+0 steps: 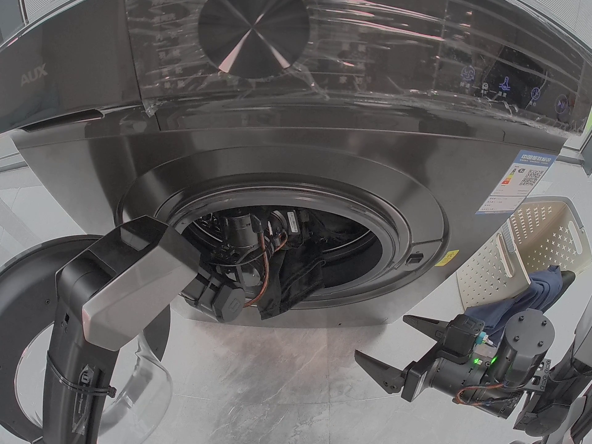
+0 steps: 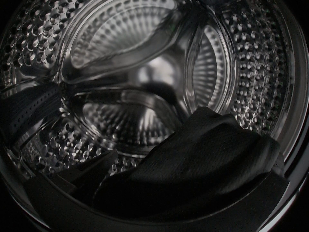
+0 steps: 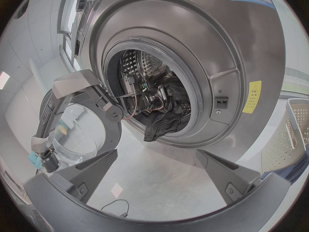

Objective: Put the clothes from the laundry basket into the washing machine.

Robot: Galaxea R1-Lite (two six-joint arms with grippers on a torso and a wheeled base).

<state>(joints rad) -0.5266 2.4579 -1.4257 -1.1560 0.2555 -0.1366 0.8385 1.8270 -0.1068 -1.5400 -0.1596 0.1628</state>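
Underfoot, glossy grey floor before washing machine

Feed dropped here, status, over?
Right gripper, jaws open, empty. Left gripper inside drum. Dark garment hanging over door rim. Blue garment in basket.

The washing machine has a dark, brushed-metal front with a soft gloss. Crinkled clear plastic film covers its control panel. Its drum is polished steel — dimpled and mirror-bright. The black garment inside is matt woven cloth. The laundry basket is pale, matt, perforated plastic and holds soft blue cloth. The floor is smooth, glossy grey tile.
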